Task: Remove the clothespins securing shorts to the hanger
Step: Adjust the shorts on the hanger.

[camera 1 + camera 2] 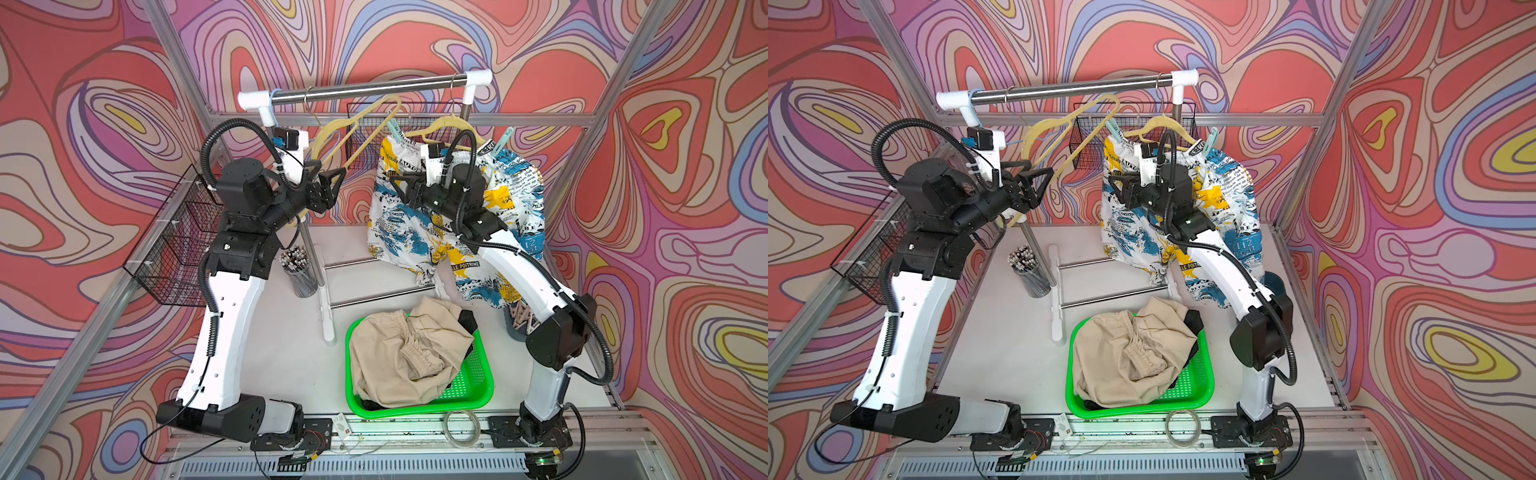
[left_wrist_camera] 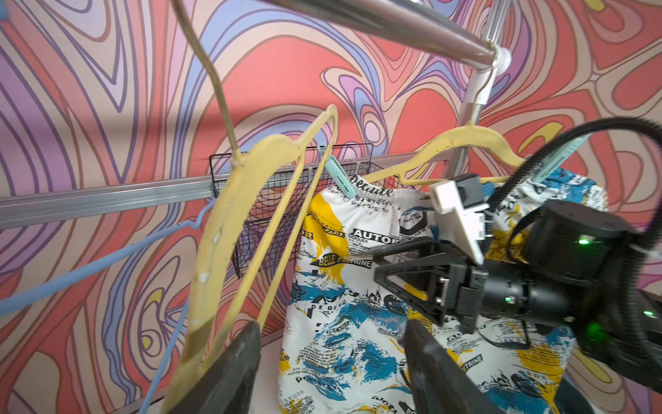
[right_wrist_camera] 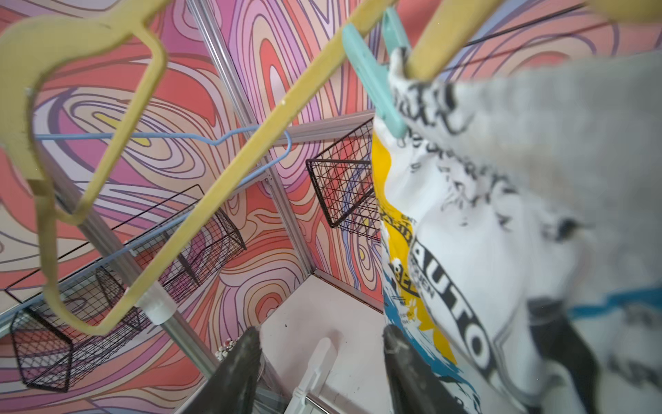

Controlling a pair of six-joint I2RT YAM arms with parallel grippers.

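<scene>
White shorts [image 1: 399, 232] [image 1: 1133, 245] with blue, yellow and black print hang from a yellow hanger [image 1: 446, 122] [image 2: 462, 138]. Two mint-green clothespins pin the waistband to it, one at the left end [image 1: 394, 132] [image 2: 340, 178] [image 3: 372, 82] and one at the right end [image 1: 500, 143] [image 1: 1210, 140]. My right gripper [image 1: 399, 187] [image 3: 321, 335] is open in front of the shorts' upper left, below the left clothespin. My left gripper [image 1: 334, 185] [image 2: 331, 329] is open and empty beside an empty yellow hanger [image 1: 357, 120]. Beige shorts [image 1: 407, 353] lie in a green basket [image 1: 482, 386] over a black pair [image 1: 467, 322].
The steel rail [image 1: 374, 89] stands on steel posts and white feet. Black wire baskets are fixed on the left wall [image 1: 174, 249] and behind the hangers [image 1: 365, 137]. A cup of pens [image 1: 297, 270] stands by the left post. A thin blue hanger [image 2: 89, 269] hangs at the rail's left end.
</scene>
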